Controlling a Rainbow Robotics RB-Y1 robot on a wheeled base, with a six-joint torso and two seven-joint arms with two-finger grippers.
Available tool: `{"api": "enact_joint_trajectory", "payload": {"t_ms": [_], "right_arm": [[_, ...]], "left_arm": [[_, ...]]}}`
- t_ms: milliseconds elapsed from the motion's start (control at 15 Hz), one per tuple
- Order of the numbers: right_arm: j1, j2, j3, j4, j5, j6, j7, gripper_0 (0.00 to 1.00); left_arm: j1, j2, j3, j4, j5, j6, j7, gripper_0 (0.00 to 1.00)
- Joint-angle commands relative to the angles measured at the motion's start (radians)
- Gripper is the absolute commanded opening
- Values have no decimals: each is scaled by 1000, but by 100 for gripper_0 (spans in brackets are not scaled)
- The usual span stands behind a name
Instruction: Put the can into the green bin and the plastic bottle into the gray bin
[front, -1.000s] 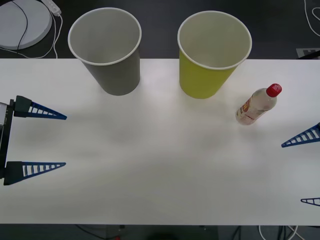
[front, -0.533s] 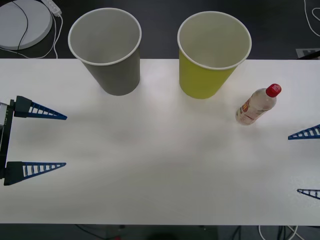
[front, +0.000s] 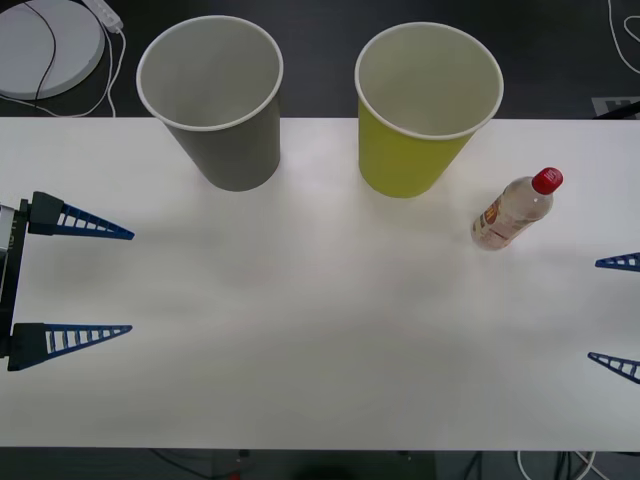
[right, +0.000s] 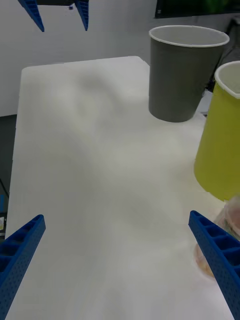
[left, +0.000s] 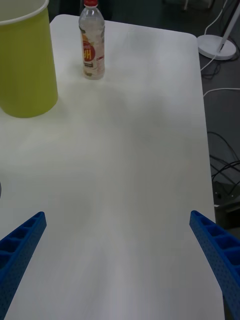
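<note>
Front view, read left to right across a white rectangular table (front: 320, 330) whose far edge meets a dark floor. At 10 o'clock off the table lies a round white disc-shaped base (front: 45, 45) with a white cable trailing from it. At 9 o'clock the left gripper (front: 125, 282) hovers over the table's left edge, its two blue ribbed fingers spread wide apart and holding nothing. At 11 o'clock stands the gray bin (front: 212, 98), a large gray tapered paper cup with a white interior and rolled rim, upright and open. At 1 o'clock, near it but apart, stands the green bin (front: 425, 105), a yellow-green paper cup of the same form, also upright. At 2 o'clock, beside the green bin without touching it, stands the plastic bottle (front: 515, 210), small and clear with a red screw cap and a white, orange-red label. At 3 o'clock the right gripper (front: 600, 310) sits at the table's right edge, fingers likewise parted and empty, with the bottle just ahead of it. The central and near table surface, from 4 through 8 o'clock, is bare and offers open room between both grippers. More white cables lie on the floor past the table's corners.
</note>
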Motion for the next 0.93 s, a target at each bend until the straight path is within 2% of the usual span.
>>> {"api": "enact_joint_trajectory", "payload": {"t_ms": [67,400,933], "right_arm": [[0,26,0,80,3,2,35,100],[-25,51,0,212,3,48,83,100],[-35,157,14,213,0,264,57,100]], "left_arm": [[0,0,0,0,0,0,0,100],[0,0,0,0,0,0,0,100],[0,0,0,0,0,0,0,100]]}}
